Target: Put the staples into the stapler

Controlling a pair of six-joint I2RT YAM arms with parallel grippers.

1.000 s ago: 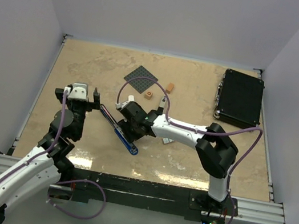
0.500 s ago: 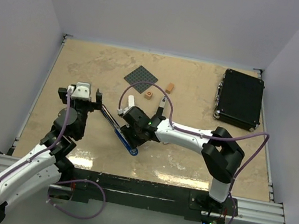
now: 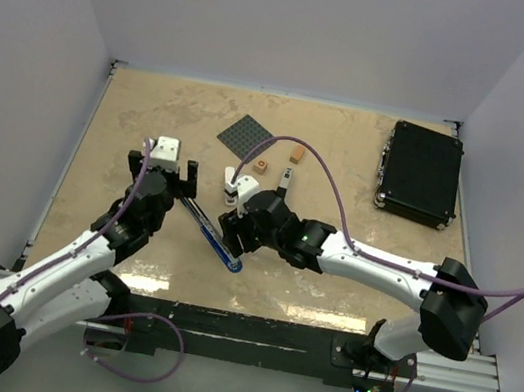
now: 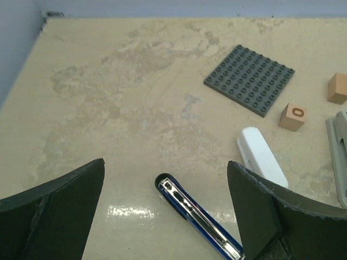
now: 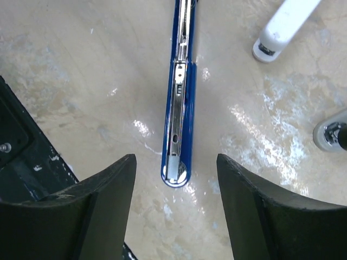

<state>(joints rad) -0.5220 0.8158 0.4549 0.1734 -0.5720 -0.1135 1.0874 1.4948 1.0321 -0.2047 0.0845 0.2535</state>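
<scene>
Your right arm has risen, and its claw (image 5: 174, 179) now hangs half-spread and empty, straddling the opened blue stapler (image 5: 180, 92) directly below. The staples already lie in the stapler's channel.

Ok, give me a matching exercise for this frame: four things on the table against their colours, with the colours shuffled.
Things:
1. stapler
2. studded plate
3. case
4. lettered block

Colours:
a. grey
b. orange-tan
c. blue
d. black

Pairs: 1-c; 2-a; 3-d; 4-b
</scene>
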